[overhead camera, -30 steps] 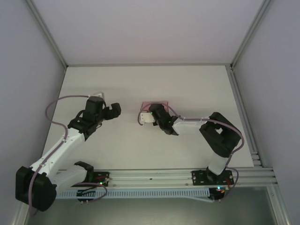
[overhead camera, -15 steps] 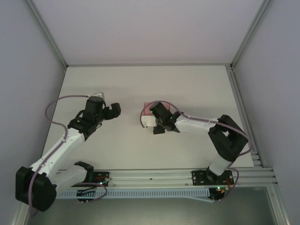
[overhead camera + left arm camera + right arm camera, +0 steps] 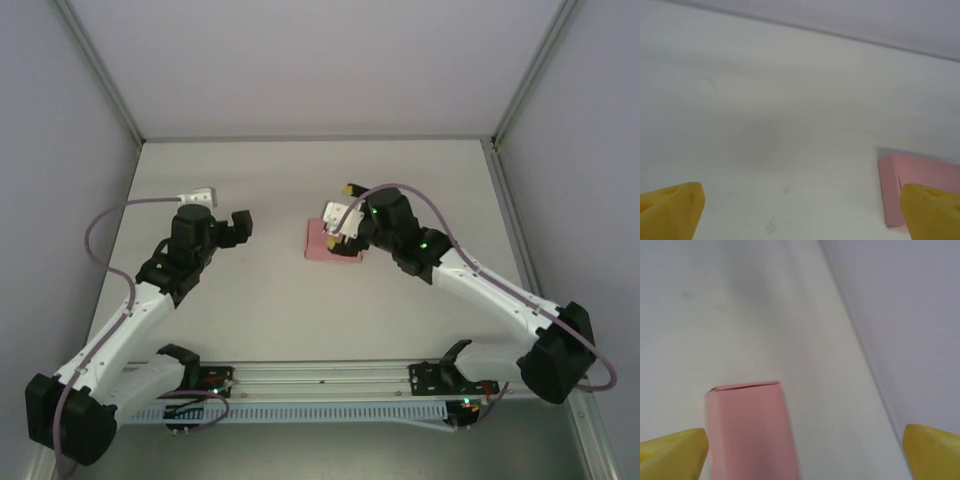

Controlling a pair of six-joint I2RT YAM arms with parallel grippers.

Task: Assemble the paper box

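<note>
Top external view: the paper box (image 3: 330,245) lies flat on the white surface (image 3: 270,300), about midway between the left and right edges and roughly halfway from near edge to far edge. It is a small closed pink rectangle. The right arm reaches in from the near right corner, and the right fingers (image 3: 350,188) hang over the far right part of the box, spread wide and released, gripping nothing. From this view, whether they touch the card cannot be told. The left arm comes up from the near left corner, and the left fingers (image 3: 243,228) sit to the left of the box, apart from it, with bare surface in between.

Left wrist view: the left fingers (image 3: 672,210) show as two yellow tips in the bottom corners, set far apart, with mostly bare surface between them. The paper box (image 3: 930,175) lies at the lower right, its corner partly covered by the right-hand tip.

Right wrist view: the right fingers (image 3: 672,452) also stand wide apart in the bottom corners. The paper box (image 3: 752,430) lies on the surface between them, nearer the left-hand tip, its short end pointing away from the camera. Neither tip presses on it here.
</note>
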